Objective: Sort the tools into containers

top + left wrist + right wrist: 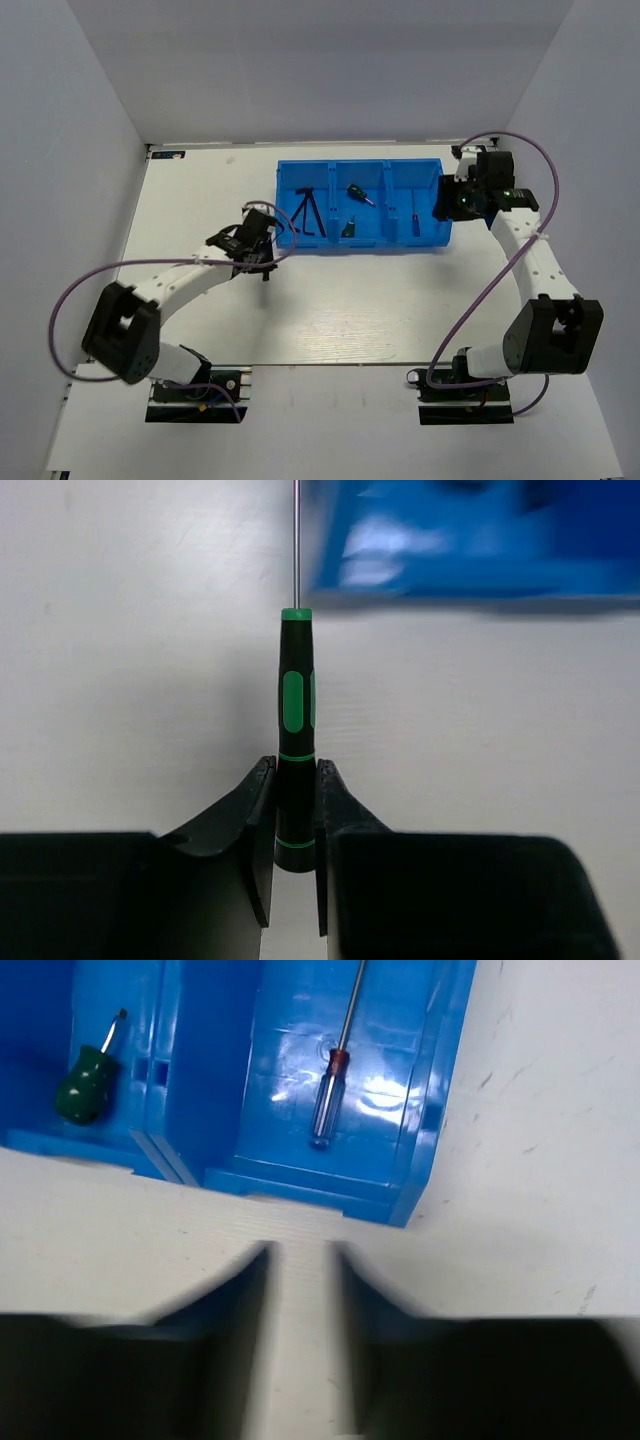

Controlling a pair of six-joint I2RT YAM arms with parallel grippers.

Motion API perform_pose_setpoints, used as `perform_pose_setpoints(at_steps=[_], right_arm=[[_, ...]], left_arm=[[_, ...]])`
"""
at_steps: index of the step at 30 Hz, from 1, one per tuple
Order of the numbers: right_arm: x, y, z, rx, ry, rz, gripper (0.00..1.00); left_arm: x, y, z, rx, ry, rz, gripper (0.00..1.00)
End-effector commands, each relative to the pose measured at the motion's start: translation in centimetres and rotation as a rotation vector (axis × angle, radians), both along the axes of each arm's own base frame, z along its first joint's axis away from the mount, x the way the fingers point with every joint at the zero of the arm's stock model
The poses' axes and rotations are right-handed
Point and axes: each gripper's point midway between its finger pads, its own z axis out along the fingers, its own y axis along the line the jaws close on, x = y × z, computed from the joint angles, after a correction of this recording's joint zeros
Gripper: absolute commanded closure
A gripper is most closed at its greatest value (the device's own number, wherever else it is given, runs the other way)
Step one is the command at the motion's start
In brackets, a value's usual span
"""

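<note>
From the top view I have the left gripper [262,250] sitting left of centre, just beside the lower-left corner of the blue tray [330,246], which lies across the upper middle of the white table [350,310]. My left wrist view shows that gripper clenched on a green-and-black screwdriver [296,695]: both fingers [258,810] press the lower end of the handle, and the thin shaft points straight up the frame toward the tray's blurred wall at the upper right. The right gripper [448,200] hangs at the tray's right end in the upper right of the top view. In the right wrist view it is released, with its 2 blurred fingers [250,1280] spread and only bare table between them. In the tray I count dark hex keys [308,212] in the left compartment and 2 green-handled tools in the middle one, including a stubby green screwdriver [85,1085]. The right compartment holds a clear-handled screwdriver [328,1100] with a red band, lying flat.
</note>
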Motion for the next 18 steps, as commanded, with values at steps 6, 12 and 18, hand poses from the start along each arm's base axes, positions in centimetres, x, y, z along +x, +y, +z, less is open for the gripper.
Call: perform_pose_setpoints(at_steps=[6, 12, 18], right_arm=[[-1.9, -3.5, -1.0, 0.045, 0.016, -0.067, 1.00], [-3.1, -4.7, -1.6, 0.066, 0.039, -0.137, 0.74], [-5.0, -5.4, -2.3, 0.075, 0.043, -0.166, 0.72]], left_arm=[[4.2, -11.7, 19.1, -0.415, -0.418, -0.504, 1.00], [8.2, -24.5, 17.6, -0.615, -0.323, -0.852, 1.00], [10.0, -32.8, 18.2, -0.756, -0.302, -0.988, 1.00]])
